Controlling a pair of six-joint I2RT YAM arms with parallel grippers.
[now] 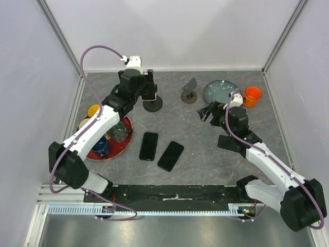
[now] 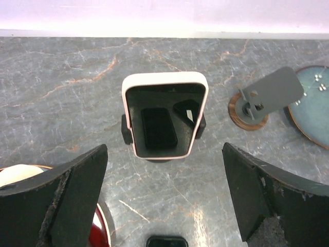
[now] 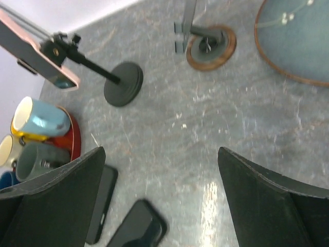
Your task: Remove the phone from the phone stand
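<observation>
The phone (image 2: 164,121), in a pale pink case with its dark screen showing, sits clamped on the black phone stand (image 1: 152,104) at the back of the table. In the top view the phone (image 1: 149,88) is right beside my left gripper (image 1: 143,85). In the left wrist view my left gripper (image 2: 164,200) is open and empty, and the phone lies just ahead of the fingertips (image 2: 77,190), not between them. My right gripper (image 1: 208,112) is open and empty, well to the right of the stand. In the right wrist view the phone (image 3: 36,51) and the stand base (image 3: 123,84) are at upper left.
Two dark phones (image 1: 148,146) (image 1: 170,155) lie flat mid-table. An empty grey stand (image 1: 189,91) on a brown base, a blue plate (image 1: 220,91) and an orange cup (image 1: 252,96) are at back right. A red tray (image 1: 125,145) with several cups is at left.
</observation>
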